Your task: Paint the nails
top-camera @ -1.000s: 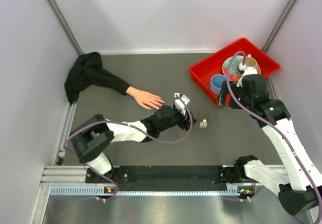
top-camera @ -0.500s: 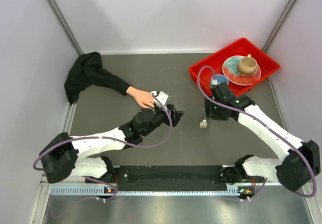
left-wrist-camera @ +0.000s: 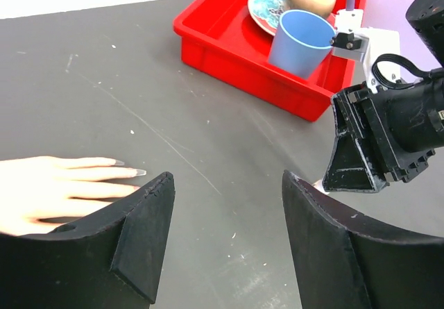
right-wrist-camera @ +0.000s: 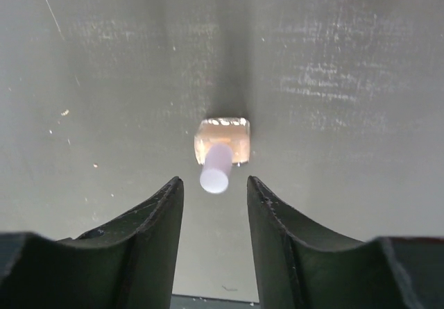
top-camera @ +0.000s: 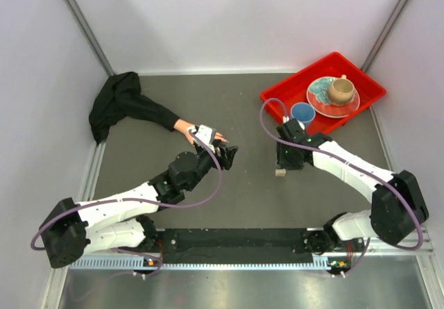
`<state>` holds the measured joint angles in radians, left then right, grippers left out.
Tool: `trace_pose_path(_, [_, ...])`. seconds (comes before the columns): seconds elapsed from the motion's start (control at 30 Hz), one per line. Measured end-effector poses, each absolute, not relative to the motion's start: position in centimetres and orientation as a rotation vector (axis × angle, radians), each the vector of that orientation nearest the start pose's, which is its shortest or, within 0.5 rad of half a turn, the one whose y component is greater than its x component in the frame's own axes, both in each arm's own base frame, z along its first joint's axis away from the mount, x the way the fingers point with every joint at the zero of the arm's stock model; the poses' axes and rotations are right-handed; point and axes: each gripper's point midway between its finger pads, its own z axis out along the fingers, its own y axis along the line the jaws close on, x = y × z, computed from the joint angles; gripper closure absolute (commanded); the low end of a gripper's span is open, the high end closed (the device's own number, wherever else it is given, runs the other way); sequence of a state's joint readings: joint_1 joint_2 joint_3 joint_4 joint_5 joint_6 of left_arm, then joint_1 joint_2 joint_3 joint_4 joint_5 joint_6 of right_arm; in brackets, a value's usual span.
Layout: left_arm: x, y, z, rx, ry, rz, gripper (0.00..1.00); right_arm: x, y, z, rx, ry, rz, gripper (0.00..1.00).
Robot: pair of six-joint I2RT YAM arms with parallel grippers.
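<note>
Left fingers [left-wrist-camera: 139, 232]: released and spread wide, with nothing between them; positioned just right of the mannequin hand's fingertips; contact with the hand cannot be determined
Right fingers [right-wrist-camera: 146, 232]: closing, 1 on each side of the bottle, above it, with a gap visible on both sides
Mannequin hand [left-wrist-camera: 48, 191]: lies flat on the desk [top-camera: 229, 101], left of centre, digits pointing right
Nails [left-wrist-camera: 139, 173]: at the right ends of the digits, facing up; only 2 are clear in the left wrist view
Sleeve [top-camera: 132, 104]: black fabric, runs from the wrist to a bunched heap at the far left
Bottle [right-wrist-camera: 222, 142]: small, tan, white cap [right-wrist-camera: 216, 166], upright on the desk right of centre, well apart from the hand
Tray [top-camera: 277, 104]: red, far right; holds 1 blue cup [top-camera: 302, 112] and 1 plate [top-camera: 322, 94] carrying 1 tan cup [top-camera: 340, 89]
</note>
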<state>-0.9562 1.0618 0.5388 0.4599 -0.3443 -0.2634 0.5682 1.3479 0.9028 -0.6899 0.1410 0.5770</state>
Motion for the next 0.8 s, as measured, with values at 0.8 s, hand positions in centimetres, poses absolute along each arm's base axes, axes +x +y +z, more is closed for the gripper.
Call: trace_pose_path(0.8, [25.3,-27.3,20.8,0.347,1.674,-0.646,0.23,24.3,14.5,7.3,0.021,2.708,0.097,1.0])
